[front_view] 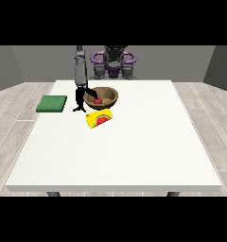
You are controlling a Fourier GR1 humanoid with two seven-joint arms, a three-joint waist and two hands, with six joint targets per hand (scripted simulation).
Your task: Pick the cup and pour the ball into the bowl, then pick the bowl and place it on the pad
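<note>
- A big white surface (134, 151) is seen filling the middle of the frame.
- A brown bowl (108, 93) is seen on the surface, a little above and left of the frame's middle. It is round and wide, and it is darker inside.
- A small red ball (97, 100) is seen inside the bowl, near its left side.
- A yellow cup (99, 118) is laid on its side just below the bowl. A red watermelon slice is printed on its side.
- A flat green pad (52, 103) is laid at the left edge of the surface, in the upper left part. It is square and dark green, and it is kept well apart from the bowl.
- One black robot hand (81, 98) is seen at the view's left, at the bowl's left rim. A finger is reached over the rim toward the ball. It cannot be told whether the rim is grasped or the fingers are released.
- A grey arm (79, 71) is seen going up from this robot hand to the robot at the top.
- The other robot hand is not seen.
</note>
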